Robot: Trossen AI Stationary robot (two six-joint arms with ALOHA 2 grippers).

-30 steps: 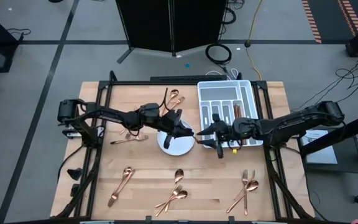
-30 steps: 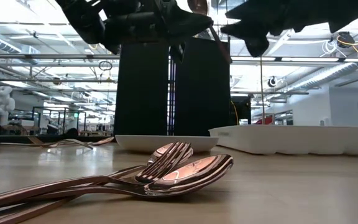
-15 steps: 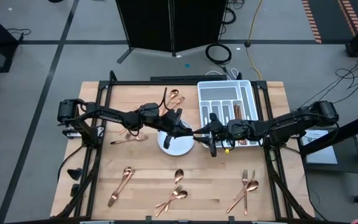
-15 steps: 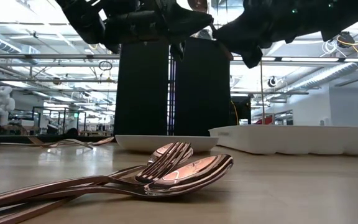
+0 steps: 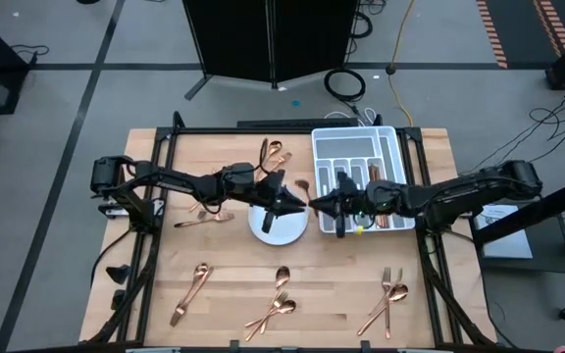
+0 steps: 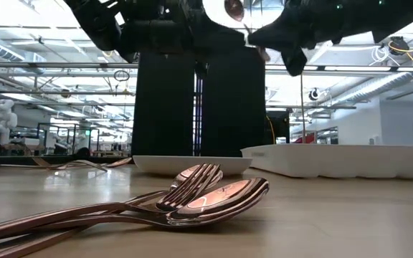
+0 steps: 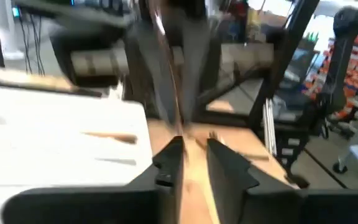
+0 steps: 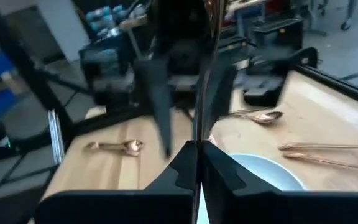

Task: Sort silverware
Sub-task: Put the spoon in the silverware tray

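Note:
A copper spoon (image 5: 302, 184) hangs in the air above the round white plate (image 5: 268, 227), its bowl (image 6: 233, 8) uppermost. My two grippers meet at it. My right gripper (image 5: 316, 204) comes from the table's right and is shut on its handle. My left gripper (image 5: 297, 204) comes from the left and is open (image 7: 194, 158). The spoon's handle (image 7: 169, 93) runs up from the gap between its fingers. Other silverware lies in small groups on the table. My right gripper pinches the spoon's handle (image 8: 199, 134) between its two fingers. It comes about level from the table's right. The spoon is clear of the table and plate, and the handle rises past the fingertips to the bowl. My left gripper has a finger (image 7: 166, 165) on either side of the handle's end; whether it touches I cannot tell.
The white divided tray (image 5: 314, 147) stands at the far right and holds some copper pieces. Loose silverware lies at the far middle (image 5: 275, 152), at the left (image 5: 204, 214) and along the near edge (image 5: 192, 291), (image 5: 278, 306), (image 5: 388, 302). A fork and two spoons lie close to the low camera.
My right gripper has moved toward the table's left, up to the spoon held by the left gripper, and has shut on its handle. The spoon has stayed in the air above the plate.

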